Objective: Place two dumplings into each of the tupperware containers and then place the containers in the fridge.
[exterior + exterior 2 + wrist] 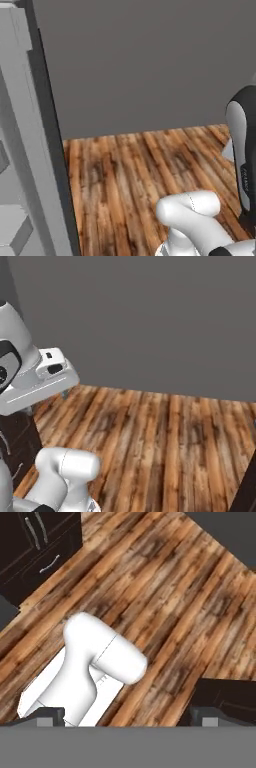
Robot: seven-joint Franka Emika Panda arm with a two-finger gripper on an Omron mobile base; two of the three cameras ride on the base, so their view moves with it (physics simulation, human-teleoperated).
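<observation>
**Arm over bare floorboards, pincer spread wide**

From where I stand, the gripper point(127, 716) points down at the wooden floor point(190, 587). Its two dark fingertips point(50, 714) sit far apart at the bottom of the hand view, one towards 7 o'clock and the other towards 5 o'clock. Nothing is between them.

In the same view, dark cabinets point(35, 542) with slim metal handles stand at 11 o'clock.

In the left base view, a tall pale grey slab runs up the 9 o'clock side. It looks like the fridge point(20, 150), but I cannot tell whether it is its side or its door. A plain grey wall point(150, 60) covers the top half from 12 to 3 o'clock and meets the planks just below the middle.

In the right base view, the white hand hangs at 9 o'clock above the boards.
</observation>
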